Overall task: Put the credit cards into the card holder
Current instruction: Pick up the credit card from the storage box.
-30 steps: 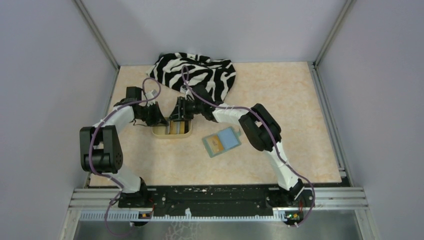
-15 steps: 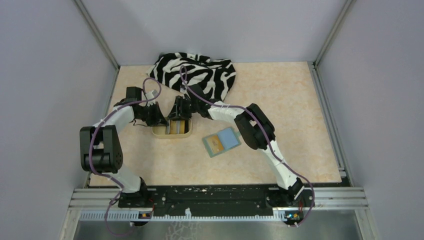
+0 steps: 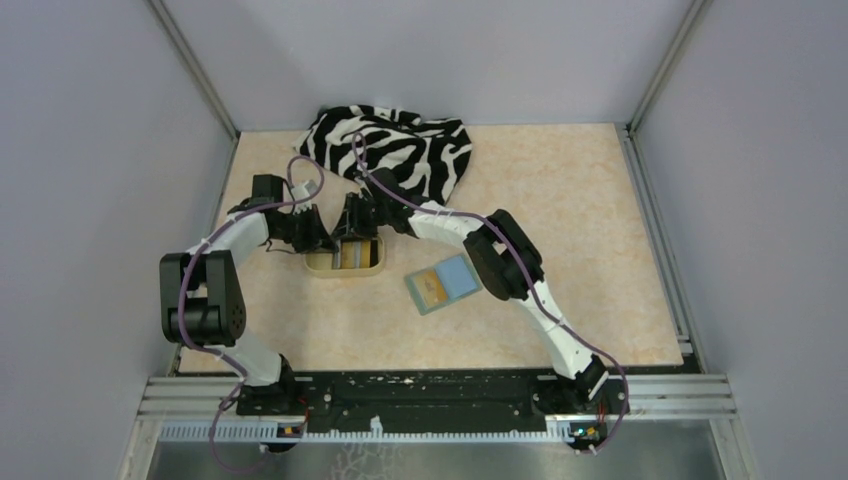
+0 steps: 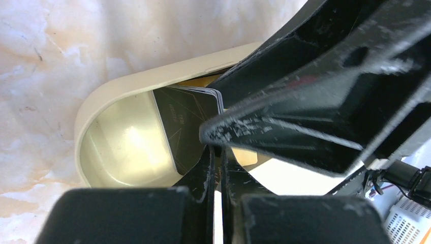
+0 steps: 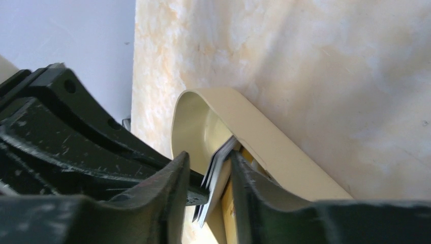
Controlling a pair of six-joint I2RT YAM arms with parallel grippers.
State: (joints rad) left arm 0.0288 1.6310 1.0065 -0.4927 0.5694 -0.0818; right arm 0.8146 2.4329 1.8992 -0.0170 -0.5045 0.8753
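Observation:
The tan oval dish [image 3: 343, 271] holds a small stack of credit cards [image 3: 352, 254]. In the right wrist view the cards [image 5: 219, 168] stand on edge, tilted, between my right gripper's [image 5: 209, 157] open fingers, leaning on the right one. My left gripper [image 3: 322, 238] is shut, its tip [image 4: 216, 148] low in the dish [image 4: 117, 101] beside the black card [image 4: 183, 122]. A right gripper finger [image 4: 305, 112] crosses above it. The sage-green card holder [image 3: 445, 283] lies open to the dish's right, with a yellow card [image 3: 432, 288] in its left half, beside a pale blue panel.
A zebra-striped cloth [image 3: 390, 150] lies bunched at the back of the table, just behind both grippers. Metal frame posts and grey walls close in the left, right and back sides. The arm bases sit on the black rail at the near edge.
My right arm has shifted left and slightly back, bringing its gripper further over the dish. The left arm, the dish and the card holder have barely moved.

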